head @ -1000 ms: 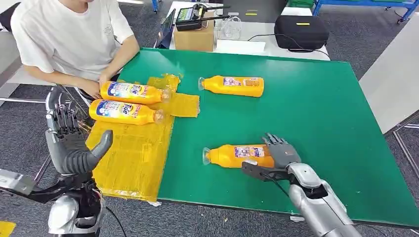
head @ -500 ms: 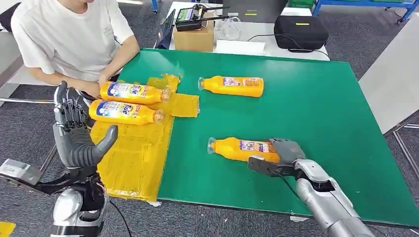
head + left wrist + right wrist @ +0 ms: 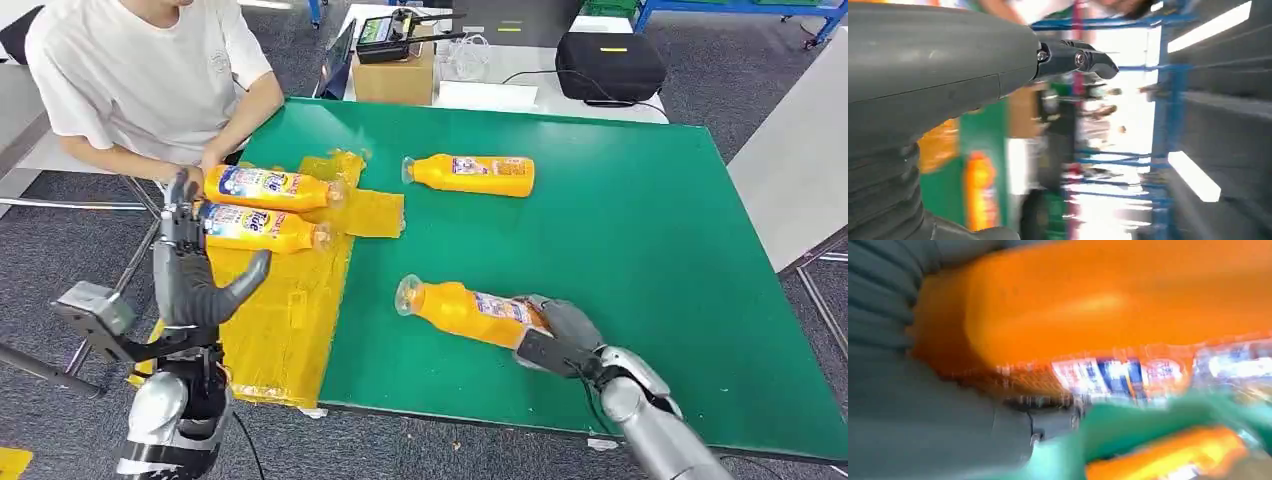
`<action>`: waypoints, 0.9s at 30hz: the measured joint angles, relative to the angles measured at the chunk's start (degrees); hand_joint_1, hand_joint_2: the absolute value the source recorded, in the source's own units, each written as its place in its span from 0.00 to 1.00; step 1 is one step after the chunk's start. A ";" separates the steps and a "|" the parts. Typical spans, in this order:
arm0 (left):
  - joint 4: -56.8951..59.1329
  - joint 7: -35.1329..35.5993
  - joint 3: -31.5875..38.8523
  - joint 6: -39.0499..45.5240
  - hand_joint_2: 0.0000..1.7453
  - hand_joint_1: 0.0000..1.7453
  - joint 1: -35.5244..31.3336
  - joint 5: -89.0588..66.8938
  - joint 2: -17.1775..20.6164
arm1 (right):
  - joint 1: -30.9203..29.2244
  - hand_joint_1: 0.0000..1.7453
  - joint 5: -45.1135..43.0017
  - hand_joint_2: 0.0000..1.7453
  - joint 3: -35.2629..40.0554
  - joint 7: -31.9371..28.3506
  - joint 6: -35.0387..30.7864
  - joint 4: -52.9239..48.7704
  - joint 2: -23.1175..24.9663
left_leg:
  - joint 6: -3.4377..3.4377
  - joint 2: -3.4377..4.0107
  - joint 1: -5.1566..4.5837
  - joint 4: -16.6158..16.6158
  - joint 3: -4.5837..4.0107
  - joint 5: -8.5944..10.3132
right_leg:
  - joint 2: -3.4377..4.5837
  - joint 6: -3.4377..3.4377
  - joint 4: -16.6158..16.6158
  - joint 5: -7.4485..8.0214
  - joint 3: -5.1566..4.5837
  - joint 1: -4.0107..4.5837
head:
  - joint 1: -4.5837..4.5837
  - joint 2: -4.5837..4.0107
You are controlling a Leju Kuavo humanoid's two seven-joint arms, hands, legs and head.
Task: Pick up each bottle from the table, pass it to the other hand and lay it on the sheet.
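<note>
The right robot hand (image 3: 560,328) holds the base end of an orange plastic bottle with a printed label (image 3: 462,311), its grey fingers wrapped around the body; the bottle is tilted, with its clear neck pointing toward the yellow plastic sheet (image 3: 275,310), and I cannot tell if it touches the green surface (image 3: 640,230) or is just above it. In the right wrist view the same orange bottle (image 3: 1108,305) is blurred and lies close against the grey cover of the hand. The yellow sheet lies on the surface's edge at the side of the left arm, and this bottle is apart from the sheet, on the bare green part. The left robot hand (image 3: 195,280) holds nothing: its dark fingers point up and its thick thumb stands out to the side, and it is raised in front of the outer edge of the sheet. Two more orange bottles lie on the far part of the sheet, side by side: the nearer labelled bottle (image 3: 262,227) and the farther labelled bottle (image 3: 270,187). A fourth orange bottle (image 3: 470,174) lies on the green surface beyond the sheet's far corner, well apart from the held one. A person in a white shirt (image 3: 140,70) sits beyond the sheet, a hand close to the farther bottle.
</note>
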 measured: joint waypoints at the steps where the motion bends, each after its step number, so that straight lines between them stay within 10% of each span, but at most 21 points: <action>1: 1.17 0.89 -1.08 -0.62 1.00 0.00 0.47 -0.18 0.00 | 2.31 1.00 -1.75 1.00 -1.31 -1.48 -0.88 -2.48 1.11 | -0.01 0.03 0.00 0.00 -0.06 -0.01 | 0.02 0.00 0.00 0.00 -0.10 0.00 | -0.04 0.00; 13: 11.22 -1.15 -13.69 -5.05 1.00 0.00 5.11 -6.24 0.11 | 13.42 1.00 -17.50 1.00 -12.91 -9.04 2.66 -25.88 11.92 | 0.01 0.06 -0.05 0.00 -0.34 -0.01 | 0.02 0.00 -0.03 0.00 -0.40 -0.04 | -0.04 0.00; 27: 8.16 -2.90 -16.79 -6.30 1.00 0.00 6.31 -2.14 -1.49 | 12.49 1.00 -8.65 1.00 -6.28 -8.25 6.26 -24.06 15.40 | 0.00 0.03 -0.02 -0.01 -0.35 0.00 | 0.01 0.00 0.00 0.00 -0.38 -0.02 | -0.02 0.00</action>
